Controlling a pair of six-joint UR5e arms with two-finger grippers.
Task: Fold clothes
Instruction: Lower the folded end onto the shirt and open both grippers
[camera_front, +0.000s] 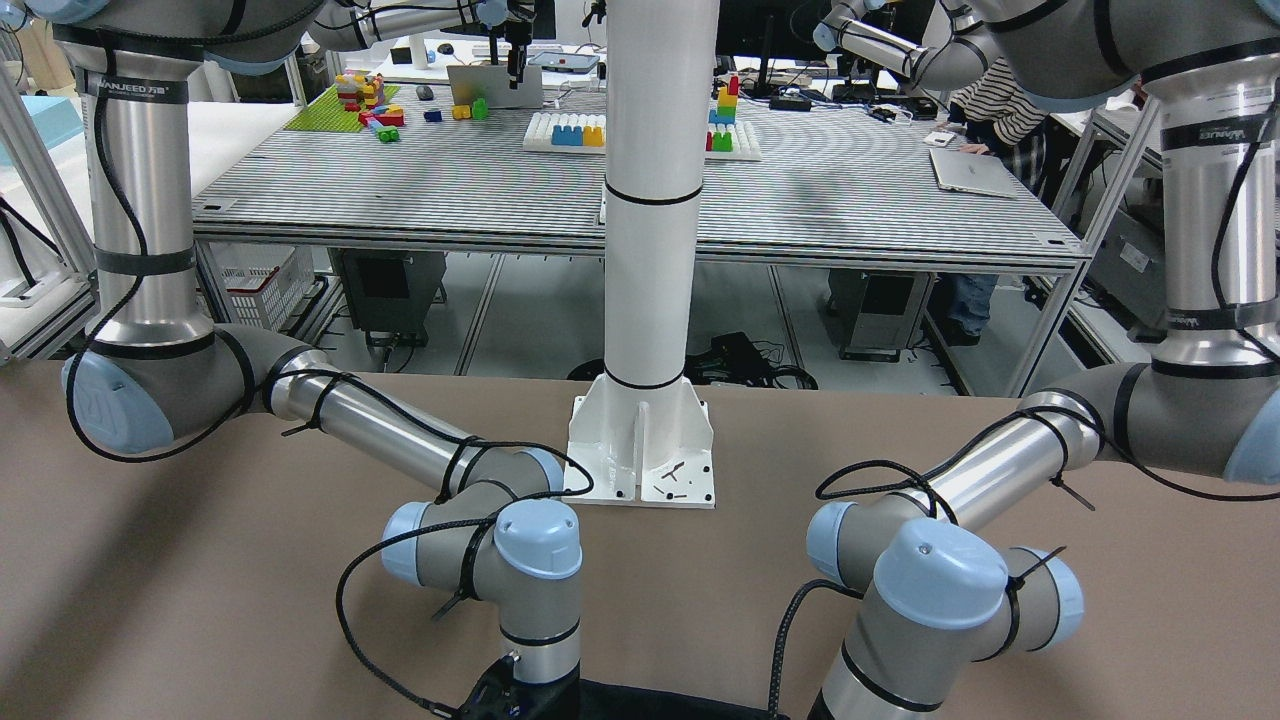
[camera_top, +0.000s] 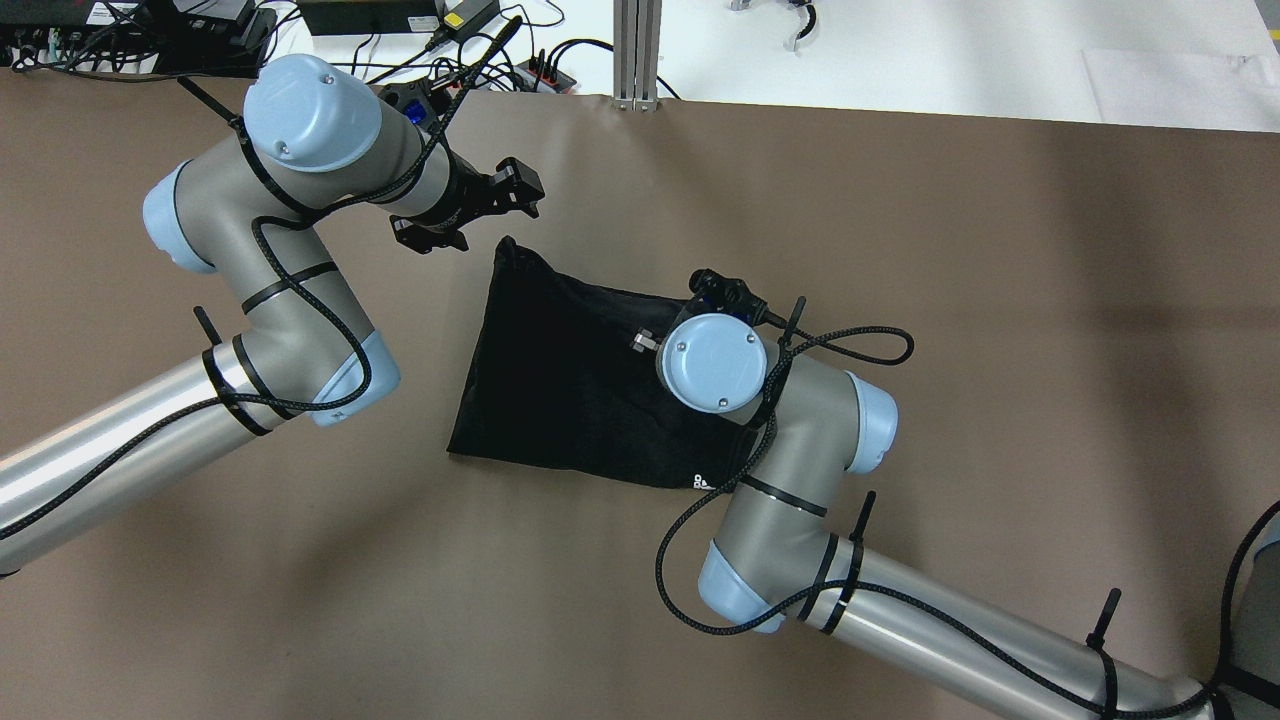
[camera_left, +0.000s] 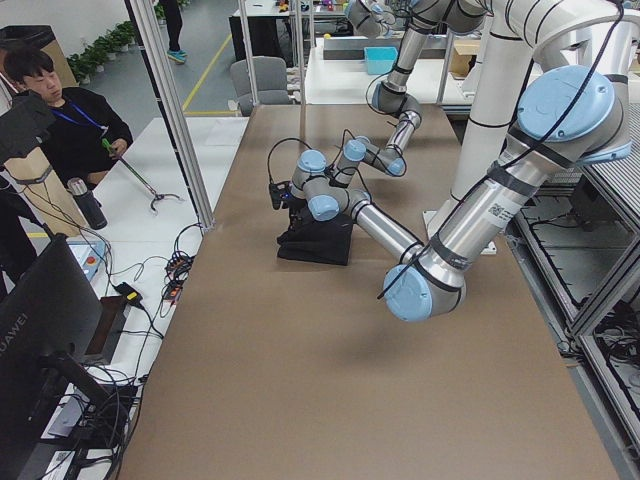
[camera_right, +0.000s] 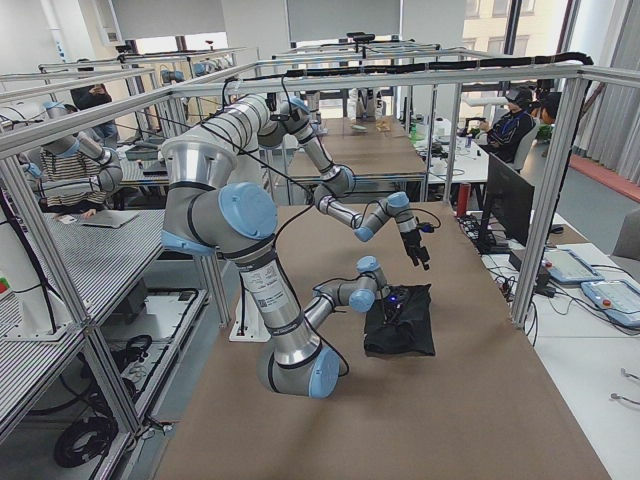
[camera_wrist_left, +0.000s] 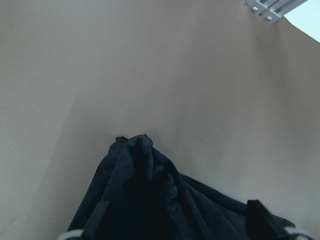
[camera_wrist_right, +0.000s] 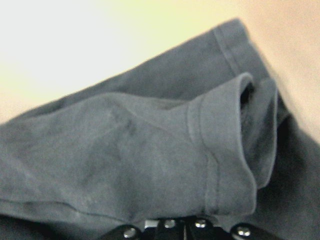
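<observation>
Because the black rectangular fabric piece (camera_top: 560, 380) on the brown tabletop (camera_top: 1000, 300) seems to need its peaked corner lifted, my left gripper (camera_wrist_left: 177, 215) hovers there, jaws apart; my right gripper (camera_wrist_right: 182, 231) sits over the hem, its jaws shut.

Even overhead light, soft arm shadows on the brown table (camera_top: 1000, 250). Right wrist view is blown out up top and blurry, with the black cloth (camera_wrist_right: 150, 150) washed grey. Left wrist view is dim and flat.

clothes (camera_top: 560, 385) on table (camera_top: 1000, 300), left pincer (camera_top: 478, 213) near its far corner
</observation>
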